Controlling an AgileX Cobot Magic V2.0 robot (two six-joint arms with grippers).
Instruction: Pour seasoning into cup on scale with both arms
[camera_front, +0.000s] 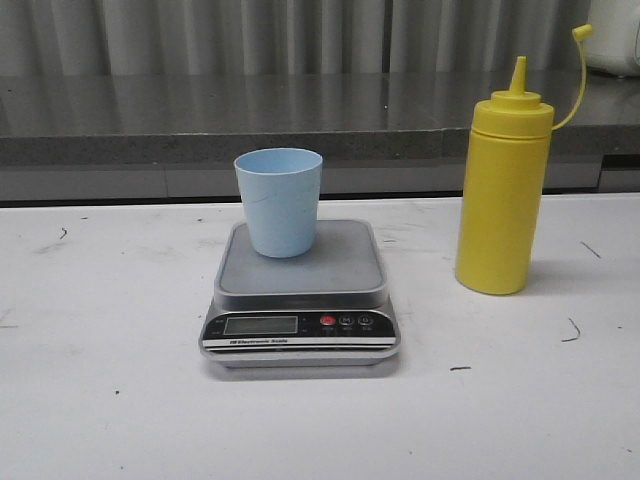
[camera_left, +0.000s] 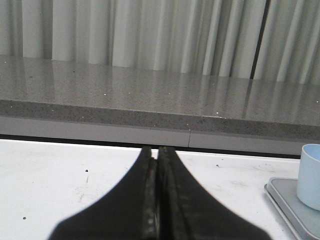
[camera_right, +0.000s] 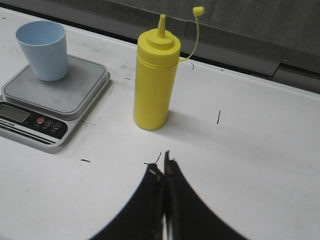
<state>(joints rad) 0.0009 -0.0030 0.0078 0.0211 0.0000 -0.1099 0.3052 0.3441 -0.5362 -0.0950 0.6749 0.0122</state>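
The light blue cup (camera_front: 279, 200) stands upright on the steel platform of the silver scale (camera_front: 300, 290) at the table's middle. To its right, on the table, the tall yellow seasoning bottle (camera_front: 503, 185) stands upright, its cap hanging off on its tether. The right wrist view shows the cup (camera_right: 43, 49), the scale (camera_right: 75, 95) and the seasoning bottle (camera_right: 156, 80) ahead of my right gripper (camera_right: 163, 161), which is shut on nothing. My left gripper (camera_left: 156, 151) is shut too, empty, with the cup (camera_left: 311, 175) at that view's edge. Neither gripper appears in the front view.
A grey stone ledge (camera_front: 200, 115) runs along the back of the white table (camera_front: 100, 400), with a pleated curtain behind it. A white object (camera_front: 615, 40) sits on the ledge at the far right.
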